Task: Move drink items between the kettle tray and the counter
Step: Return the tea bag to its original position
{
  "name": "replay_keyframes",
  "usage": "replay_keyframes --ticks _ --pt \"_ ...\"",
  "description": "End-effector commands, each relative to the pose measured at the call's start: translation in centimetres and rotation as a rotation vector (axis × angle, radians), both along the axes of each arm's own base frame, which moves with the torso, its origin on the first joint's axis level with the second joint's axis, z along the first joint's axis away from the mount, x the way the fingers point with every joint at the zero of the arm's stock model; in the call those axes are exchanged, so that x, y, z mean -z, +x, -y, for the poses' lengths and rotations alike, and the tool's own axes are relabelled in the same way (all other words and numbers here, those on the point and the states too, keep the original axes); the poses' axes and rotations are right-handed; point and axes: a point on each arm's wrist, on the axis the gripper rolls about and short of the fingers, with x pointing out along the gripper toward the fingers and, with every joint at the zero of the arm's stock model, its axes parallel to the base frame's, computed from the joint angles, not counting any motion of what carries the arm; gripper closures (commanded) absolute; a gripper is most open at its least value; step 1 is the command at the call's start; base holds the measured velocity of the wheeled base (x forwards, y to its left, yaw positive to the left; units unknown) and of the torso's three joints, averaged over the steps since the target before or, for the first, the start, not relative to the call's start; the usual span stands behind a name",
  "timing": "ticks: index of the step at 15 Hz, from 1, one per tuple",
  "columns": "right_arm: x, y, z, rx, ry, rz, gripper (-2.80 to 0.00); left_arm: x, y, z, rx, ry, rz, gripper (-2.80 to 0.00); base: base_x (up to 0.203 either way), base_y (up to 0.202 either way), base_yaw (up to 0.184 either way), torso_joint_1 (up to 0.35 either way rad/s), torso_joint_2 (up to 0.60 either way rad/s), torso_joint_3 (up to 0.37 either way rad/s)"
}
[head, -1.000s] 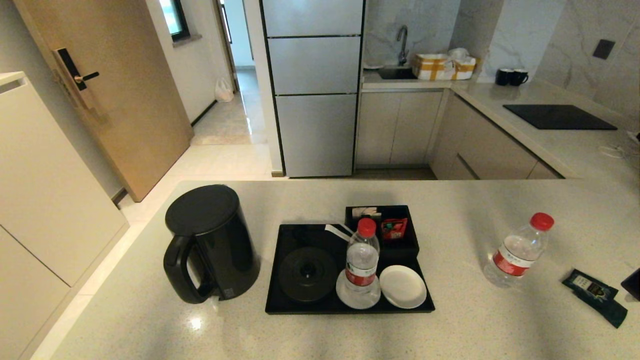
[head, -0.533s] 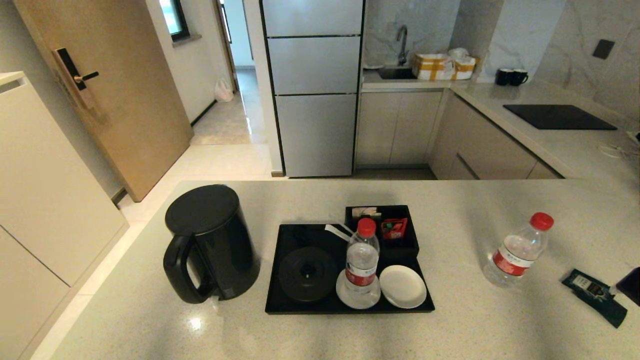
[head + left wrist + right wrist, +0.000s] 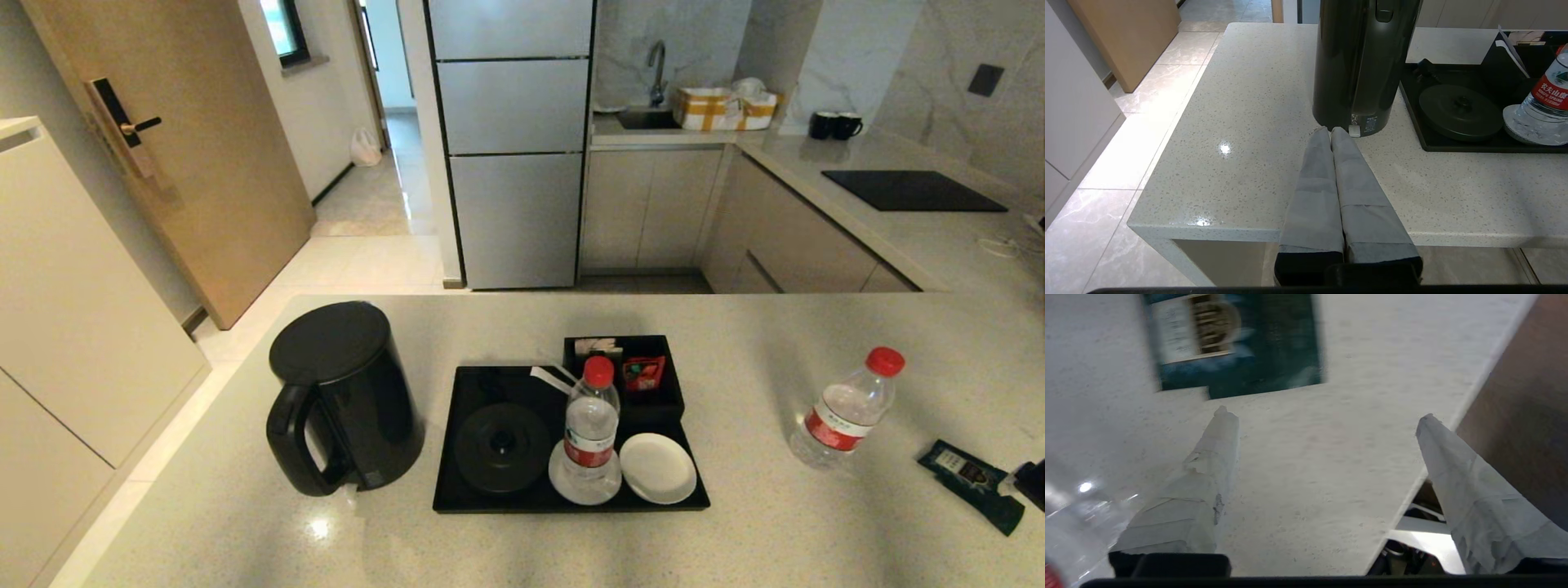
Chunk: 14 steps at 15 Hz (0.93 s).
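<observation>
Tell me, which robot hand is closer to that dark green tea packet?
The right gripper: it hangs open beside the tea packet at the counter's edge. The left gripper sits shut by the kettle, far off.

Sachet [image 3: 1235, 343] print blurred, unreadable.

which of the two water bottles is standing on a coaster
The bottle on the kettle tray, upright on the left white coaster. The other bottle stands on the bare counter, off to the tray's right.

Home kitchen: fridge [image 3: 513, 147], sink faucet [image 3: 655, 69], cooktop [image 3: 913, 191], stone counter [image 3: 735, 539].
</observation>
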Motion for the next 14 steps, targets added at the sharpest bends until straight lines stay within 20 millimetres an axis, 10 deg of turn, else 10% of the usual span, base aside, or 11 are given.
replay_keyframes --ticks 1,14 --pt "0.6 -0.1 0.3 0.014 0.012 -0.018 -2.80 0.0 0.0 0.0 -0.001 -0.001 -0.001 0.00 0.000 0.000 0.000 0.000 0.00 0.000" --pt "4.2 2.5 3.5 -0.015 -0.062 -0.031 -2.80 0.0 0.0 0.0 -0.001 -0.001 -0.002 0.00 0.000 0.000 0.000 0.000 0.00 0.000"
